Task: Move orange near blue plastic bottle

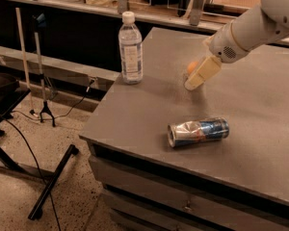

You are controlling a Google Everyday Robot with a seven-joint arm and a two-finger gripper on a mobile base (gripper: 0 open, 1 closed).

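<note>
**Work surface.** A grey rectangular tabletop (135, 114) with drawers below carries all task items.

**Gripper.** The cream-coloured two-finger gripper (194, 83) hangs from a white robot arm (253, 30) that enters from the 2 o'clock corner of the view. It points down toward 7 o'clock, with its tip at or just above the tabletop. Its body covers most of the orange. It is spread and does not have hold of the orange.

**Orange.** The small round orange fruit (191, 66) shows only as a sliver at the gripper's 11 o'clock edge, touching or directly behind it.

**Bottle.** The tall clear plastic water bottle (130, 49) with white screw cap and pale label stands upright near the table's left edge, at 9 o'clock from the orange and apart from it.

**Other item.** A crushed silver-and-blue drink can (198, 132) lies on its side at 6 o'clock from the gripper, well apart.
</note>
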